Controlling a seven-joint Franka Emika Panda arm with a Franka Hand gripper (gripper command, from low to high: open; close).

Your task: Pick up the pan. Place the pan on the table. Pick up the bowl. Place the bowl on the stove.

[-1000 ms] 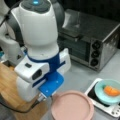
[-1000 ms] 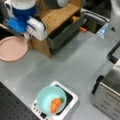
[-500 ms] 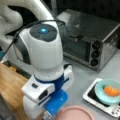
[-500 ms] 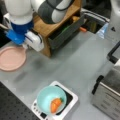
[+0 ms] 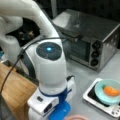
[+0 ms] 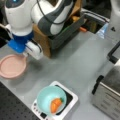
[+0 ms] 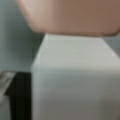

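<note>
The pinkish-brown pan (image 6: 12, 66) is held in the air at a front view's left, well above the grey table (image 6: 75, 65). My gripper (image 6: 25, 55) is shut on its short white handle (image 7: 75, 75), which fills the wrist view below the pan (image 7: 67, 15), with one dark finger (image 7: 20, 95) at the lower left. In a front view only a sliver of the pan (image 5: 75, 117) shows under the arm's hand. The teal bowl (image 6: 50, 96) (image 5: 100, 88), holding an orange piece of food (image 6: 55, 105), sits on the white stove (image 6: 70, 98) (image 5: 100, 103).
A big steel toaster oven (image 5: 95, 37) (image 6: 110, 87) stands behind and beside the stove. A brown box (image 6: 57, 37) with clutter is behind the arm. A light wooden block (image 5: 15, 87) lies at a front view's left.
The arm has come down and toward the table's front with the pan in its grip. The bowl and stove have not moved.
</note>
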